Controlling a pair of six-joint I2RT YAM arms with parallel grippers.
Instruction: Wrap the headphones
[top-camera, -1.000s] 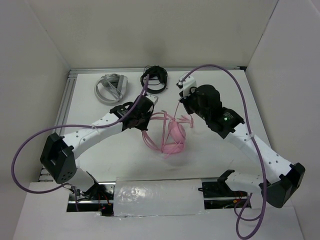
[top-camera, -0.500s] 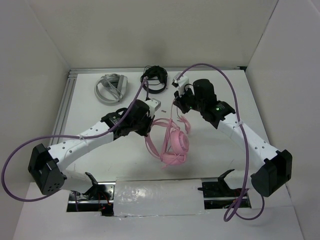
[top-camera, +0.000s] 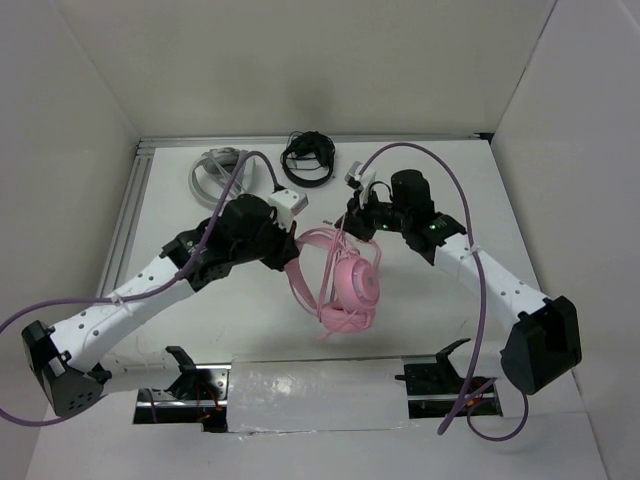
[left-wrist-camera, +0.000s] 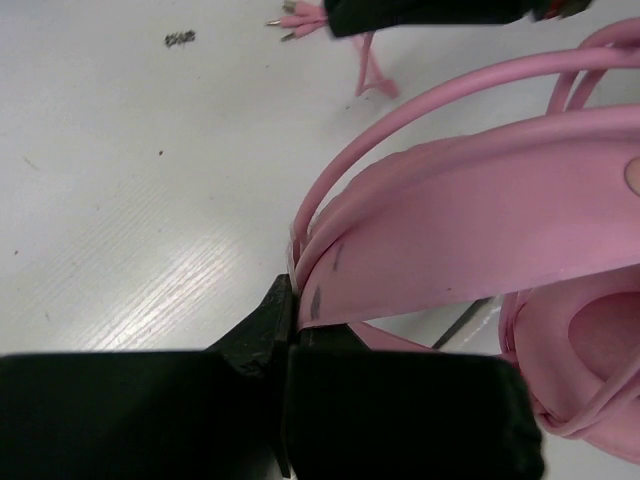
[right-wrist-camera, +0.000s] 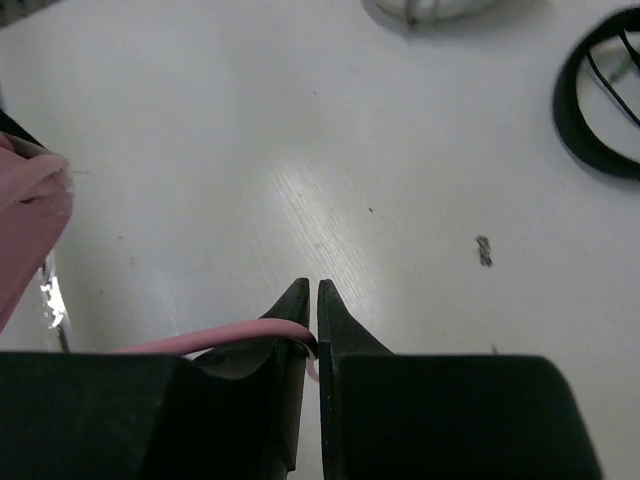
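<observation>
The pink headphones (top-camera: 352, 285) hang in the air over the middle of the table, one round ear cup facing up and the headband (top-camera: 305, 255) arching to the left. My left gripper (top-camera: 292, 245) is shut on that headband (left-wrist-camera: 480, 220), its tips (left-wrist-camera: 290, 305) pinching the band's lower edge. My right gripper (top-camera: 350, 222) hovers just behind the ear cup. The thin pink cable (right-wrist-camera: 220, 335) runs in from the left and ends between its jaws (right-wrist-camera: 317, 300), which stand shut on it with only a slit at the tips.
Black headphones (top-camera: 308, 160) and grey-white headphones (top-camera: 220, 175) lie at the back of the table. A plastic-covered strip (top-camera: 310, 395) runs along the near edge between the arm bases. White walls close in on three sides. Purple cables loop off both arms.
My left arm has raised its gripper and the headband. The headphones have risen with it. My right gripper has moved left and closer to the ear cup.
</observation>
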